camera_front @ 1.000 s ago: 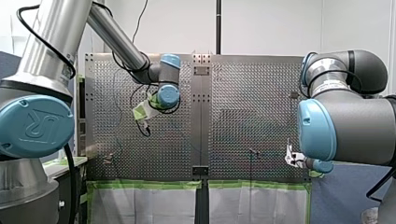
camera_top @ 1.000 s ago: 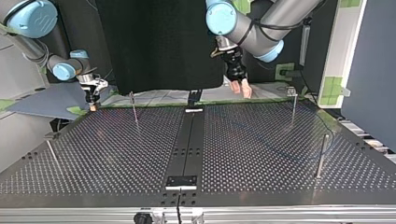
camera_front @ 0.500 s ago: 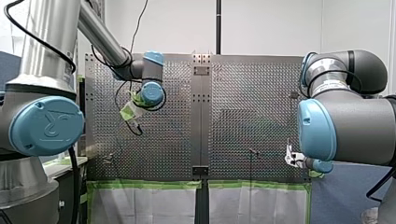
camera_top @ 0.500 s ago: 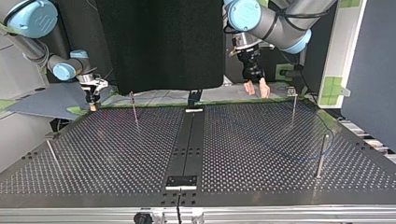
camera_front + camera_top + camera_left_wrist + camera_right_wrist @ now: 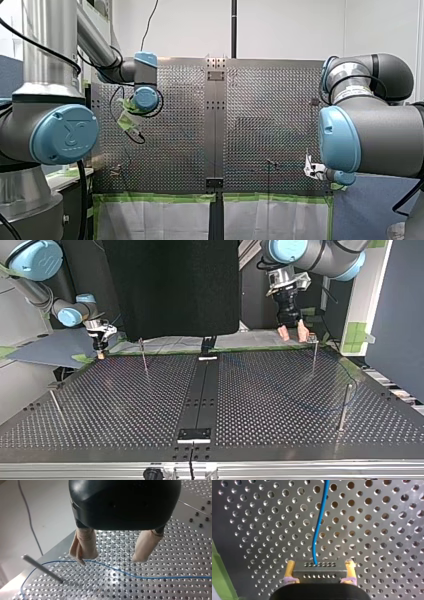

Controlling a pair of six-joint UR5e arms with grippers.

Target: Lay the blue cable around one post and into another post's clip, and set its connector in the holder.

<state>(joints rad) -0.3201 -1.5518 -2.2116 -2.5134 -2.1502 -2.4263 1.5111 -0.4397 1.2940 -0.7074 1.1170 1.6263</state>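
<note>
1. At the top view's right, my left gripper (image 5: 292, 334) is hovering over the far corner of the table (image 5: 280, 440), just beside a thin post (image 5: 314, 354). Its beige pads are standing apart and holding nothing.
2. From the left wrist, the blue cable (image 5: 140, 575) is lying slack on the perforated plate. It is running beneath those parted fingers (image 5: 83, 545) and curving off near a post. Whether it is actually going round that post, I cannot tell.
3. Over at the top view's left, my right gripper (image 5: 101, 351) is hanging near the table's far edge. The right wrist view is showing its yellow pads clamped on the connector (image 5: 317, 576), with the cable trailing away from it across the holes.
4. To my eye the job is sitting at an early stage. The connector is being carried rather than resting in any holder, and I am not seeing the cable seated in a clip anywhere.
5. I am not able to pick out the holder for certain among the fixtures on the dark centre strip (image 5: 200, 400).
6. What is remaining, as I judge it, is nearly everything: taking up the slack cable, leading it round one post, pressing it into another post's clip, and then setting the connector down
</note>
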